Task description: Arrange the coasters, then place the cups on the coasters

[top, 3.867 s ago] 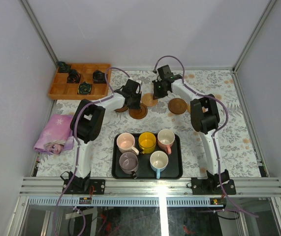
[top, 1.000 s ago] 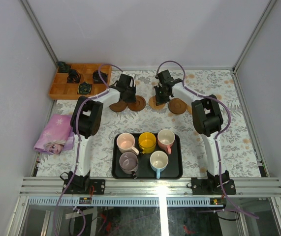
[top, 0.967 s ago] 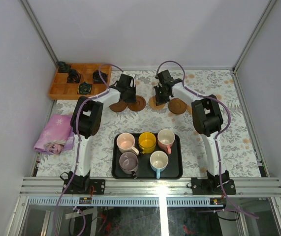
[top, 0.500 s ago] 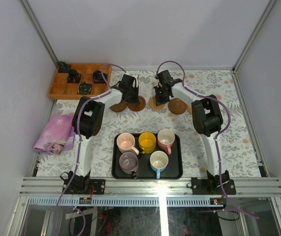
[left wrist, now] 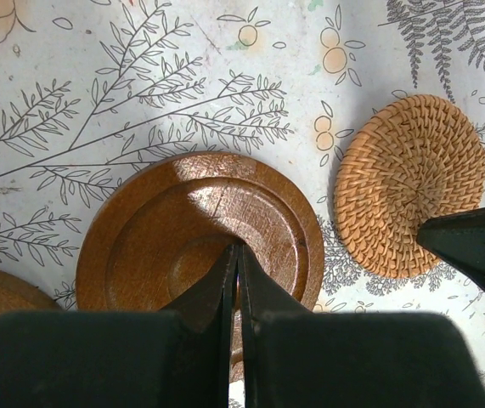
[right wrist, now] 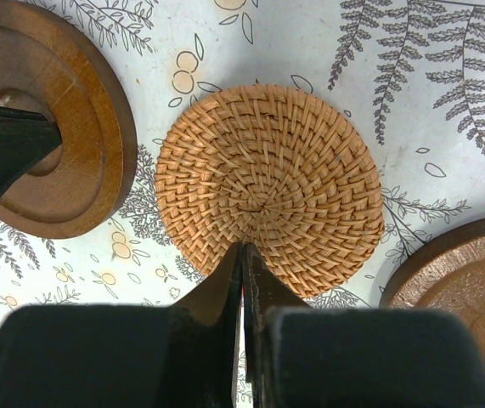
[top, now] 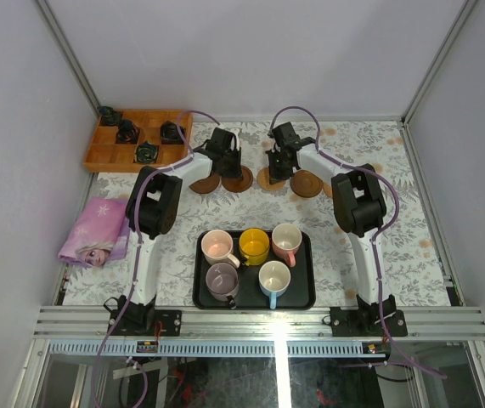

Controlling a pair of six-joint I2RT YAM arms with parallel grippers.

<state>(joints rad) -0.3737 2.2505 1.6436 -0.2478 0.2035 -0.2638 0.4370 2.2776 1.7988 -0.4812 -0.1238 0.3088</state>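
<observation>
Coasters: laid in a single row on the floral table, just beyond the far edge of the black tray. Wooden compartment box: well beyond the tray's far left corner, holding small black objects with green marks. Pink printed cloth: left of the tray, at the table edge, well apart from it. Five coasters counted in view: three of brown wood with turned rings, plus two woven coasters, one of them third from the left, beyond the tray's middle, close beside a wooden one on each side. Cups: all five upright inside the tray, not yet on coasters; pale pink, yellow and white with pink handle along the far side, mauve-grey and white with blue handle along the near side. Left gripper: clenched tight, nothing between the fingers, tips over the centre of the second wooden coaster from the left; contact not determinable. Right gripper: likewise clenched and empty, tips over the near part of the left woven coaster, beyond the tray's far edge.
</observation>
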